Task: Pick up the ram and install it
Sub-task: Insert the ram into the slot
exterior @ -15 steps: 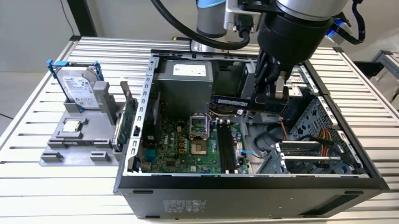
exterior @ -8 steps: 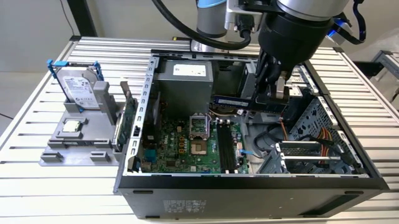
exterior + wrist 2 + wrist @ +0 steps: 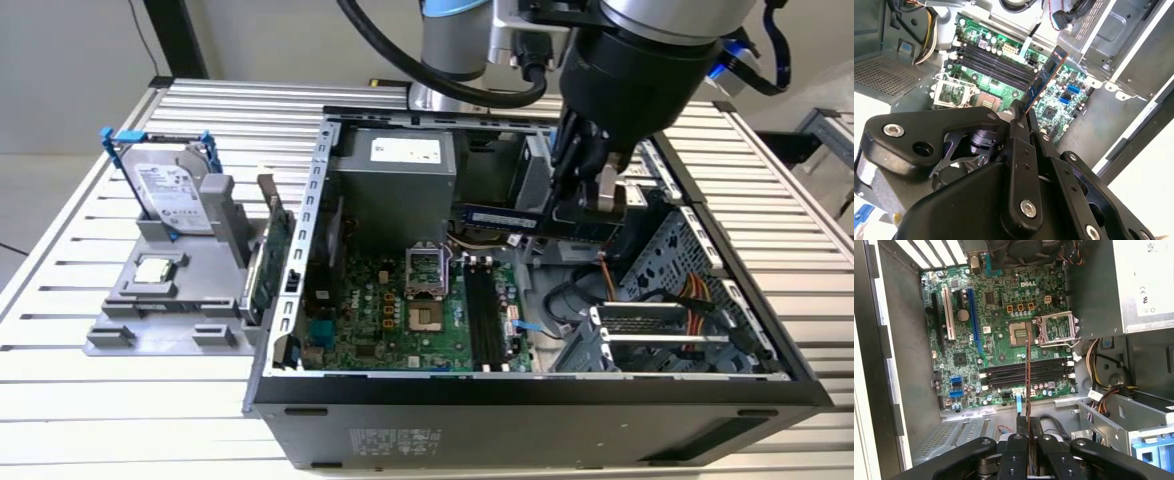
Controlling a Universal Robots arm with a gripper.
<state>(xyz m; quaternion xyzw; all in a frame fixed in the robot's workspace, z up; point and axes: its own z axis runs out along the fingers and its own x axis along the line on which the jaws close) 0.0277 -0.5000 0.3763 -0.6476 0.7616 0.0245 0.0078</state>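
Mid-install, I judge: the black gripper [image 3: 587, 213], clamped on the thin blue circuit-board ram [image 3: 514, 218] right of centre in the exterior view, holds it clear of the long black motherboard slots [image 3: 483, 318], needing alignment with one.

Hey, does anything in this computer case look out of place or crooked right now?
The ram, shut in the pincer, hangs above the motherboard, not seated. In the exterior view it runs crosswise to the black memory slots instead of along them. Nothing looks spilled or damaged.
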